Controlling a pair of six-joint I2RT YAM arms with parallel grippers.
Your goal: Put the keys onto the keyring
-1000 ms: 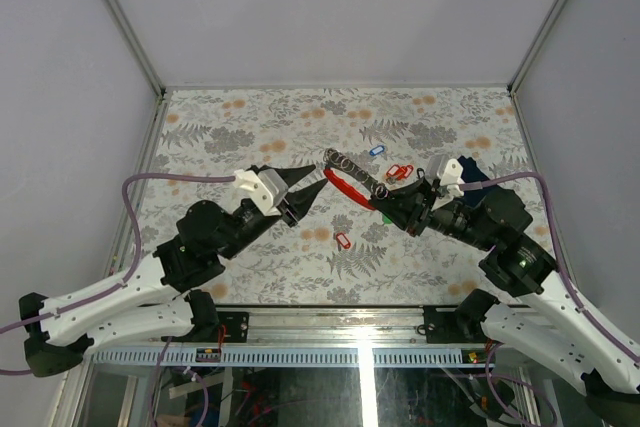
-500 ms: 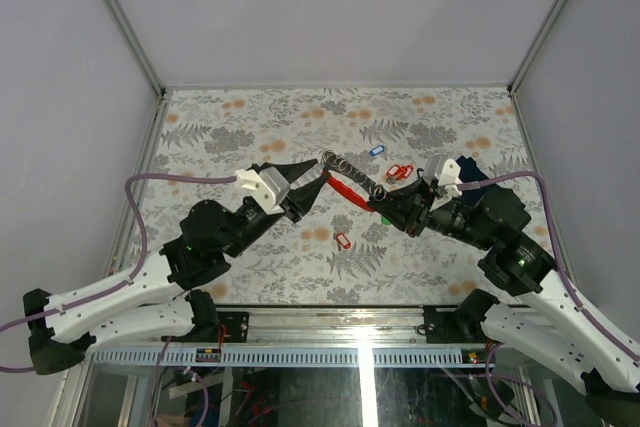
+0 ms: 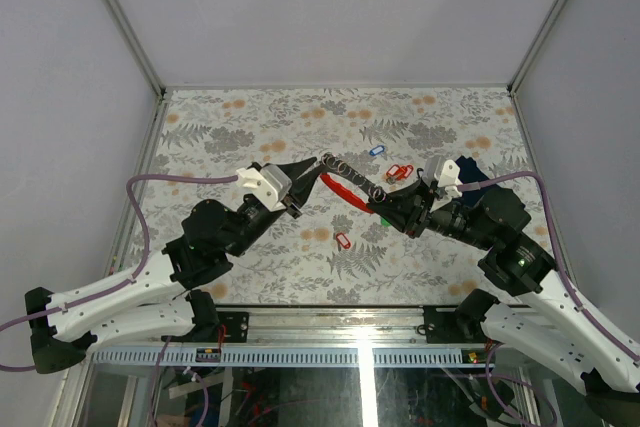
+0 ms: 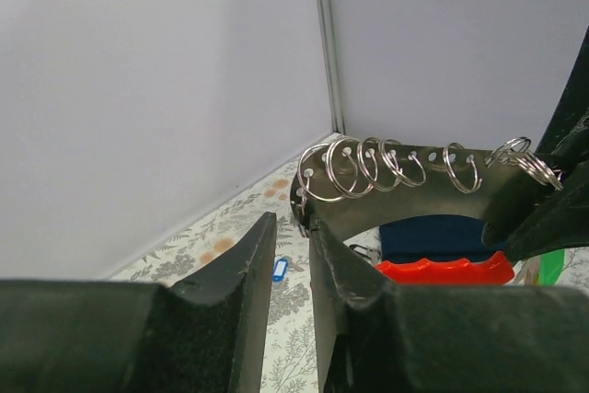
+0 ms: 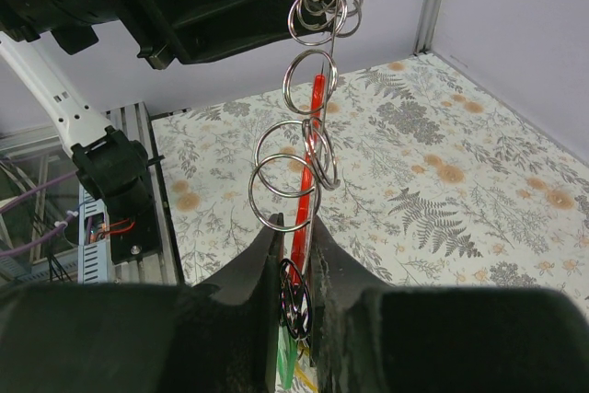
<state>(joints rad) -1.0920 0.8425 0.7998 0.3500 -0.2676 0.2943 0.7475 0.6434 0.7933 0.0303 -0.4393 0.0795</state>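
Note:
My right gripper (image 3: 386, 203) (image 5: 294, 236) is shut on the keyring (image 3: 345, 164) (image 4: 405, 192), a black curved strip carrying several silver rings (image 5: 296, 181) beside a red bar (image 3: 343, 189) (image 5: 317, 98). It holds the strip raised above the table. My left gripper (image 3: 318, 169) (image 4: 289, 224) is at the strip's free end. Its jaws stand a narrow gap apart with nothing between them, and the right fingertip (image 4: 322, 232) touches the strip's end. Keys lie on the mat: one with a blue tag (image 3: 376, 150) (image 4: 280, 269), some with red tags (image 3: 400, 171), another red one (image 3: 341, 240).
A dark navy folded cloth (image 3: 471, 173) (image 4: 442, 236) lies beside the right arm. A green tag (image 5: 293, 361) hangs under the right gripper's fingers. The patterned mat (image 3: 230, 127) is bounded by white walls and metal posts on three sides.
My left gripper has moved forward and right until it reached the free end of the keyring, and its jaws have narrowed. The right gripper and the keyring have stayed in place.

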